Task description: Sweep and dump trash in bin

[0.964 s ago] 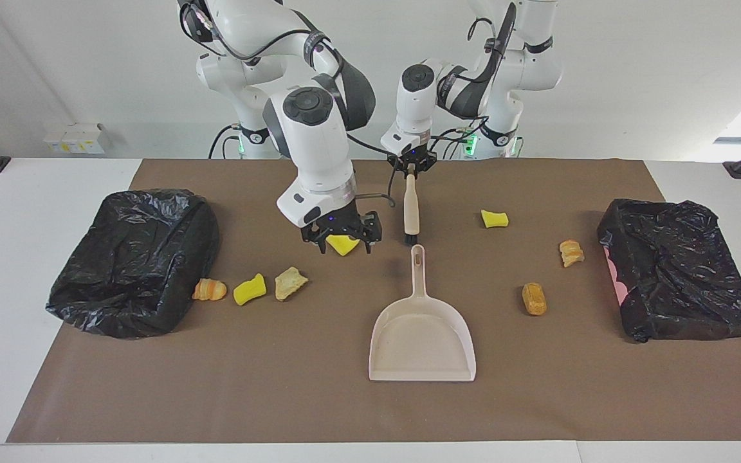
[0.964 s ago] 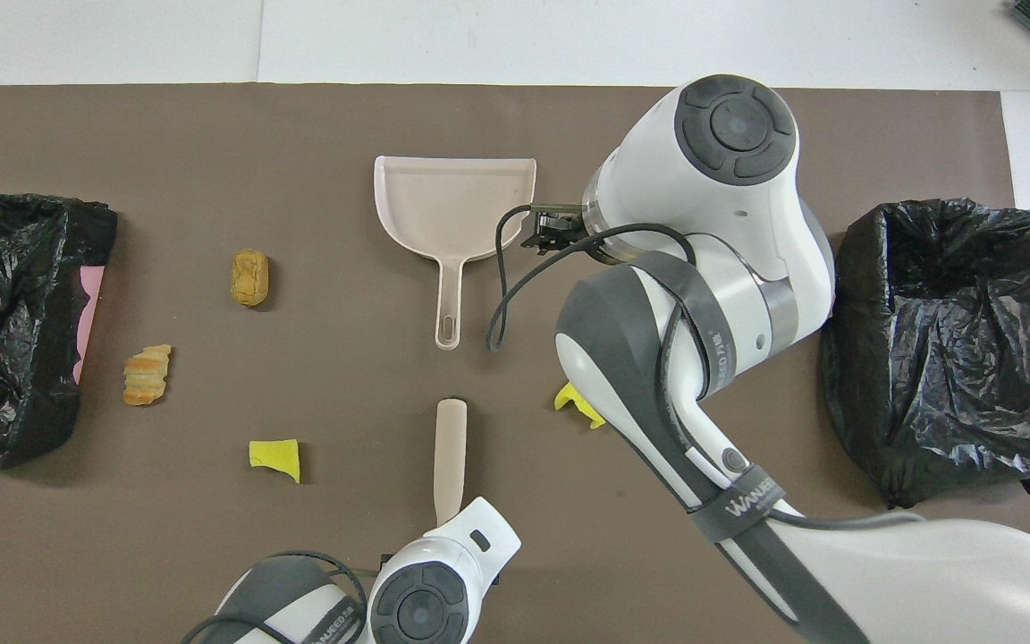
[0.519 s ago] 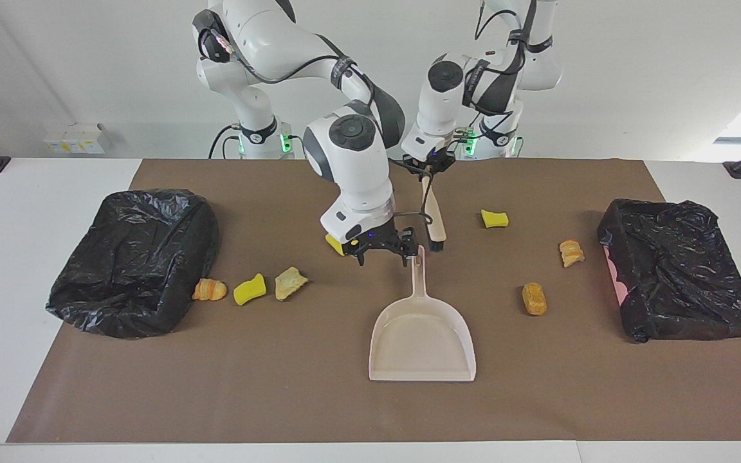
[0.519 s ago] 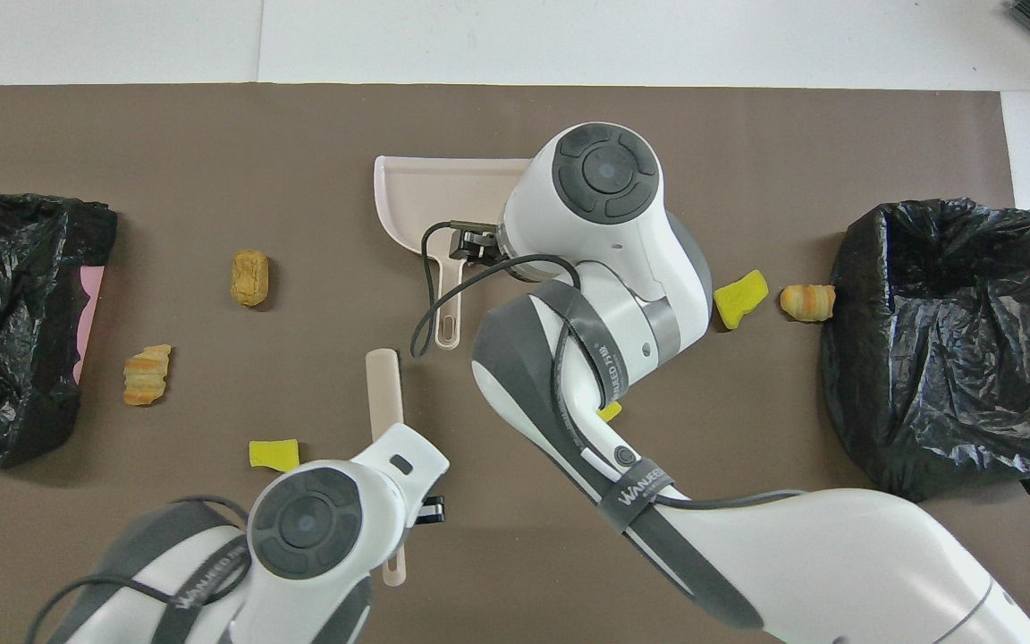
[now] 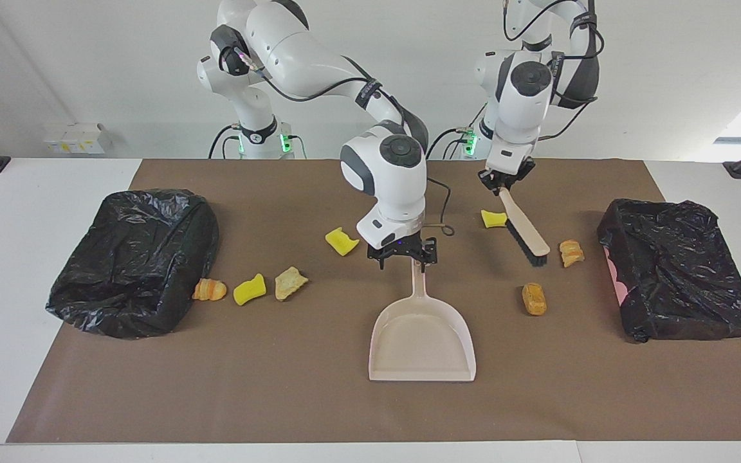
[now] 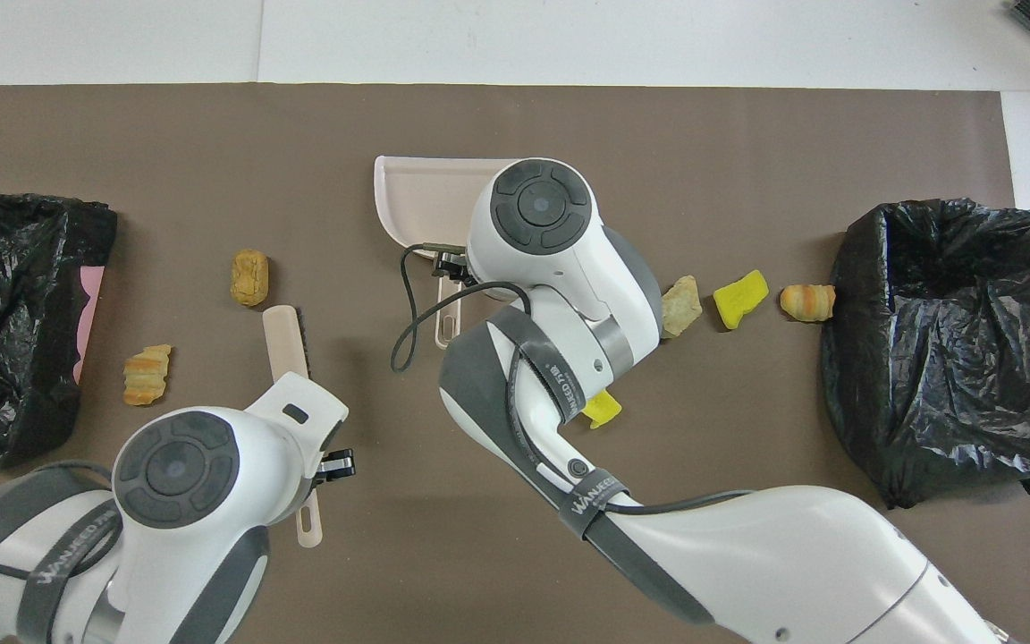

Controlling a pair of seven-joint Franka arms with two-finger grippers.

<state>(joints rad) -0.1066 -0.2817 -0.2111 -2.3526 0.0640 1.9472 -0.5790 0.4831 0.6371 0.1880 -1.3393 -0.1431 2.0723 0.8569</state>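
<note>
Right tool [image 5: 404, 254] now hangs low over the top end of the dustpan handle [image 5: 417, 280], with its fingers spread apart on both sides of it; a second ago it was over the yellow sponge chunk [image 5: 342, 241] closer to the right arm's end, and that chunk now lies uncovered on the brown mat [image 5: 319, 399], nearer to the robots than the dustpan [image 5: 422, 337]. In the overhead view the right arm covers part of the pan, and the dustpan itself has not shifted.

Left tool [image 5: 505, 181] is clamped on the handle of the brush [image 5: 525, 231]. Before, the brush hung upright near the middle of the surface, just above the dustpan handle; now it has swung toward the left arm's end and is tilted, with the dark bristles low, near a ridged pastry bit [image 5: 571, 253] and above the mat. One yellow chunk [image 5: 493, 218] lies just beside the brush handle, and a brown bread piece [image 5: 534, 299] lies farther from the robots than the bristles.

The other trash has stayed where it was: a small croissant [image 5: 209, 290], a yellow chunk [image 5: 249, 289] and a pale bread bit [image 5: 290, 283] lie in a row beside the black-lined bin [image 5: 132, 260] at the right arm's end. A second black-lined bin [image 5: 679, 276] stands at the left arm's end of the surface, near the ridged pastry bit
</note>
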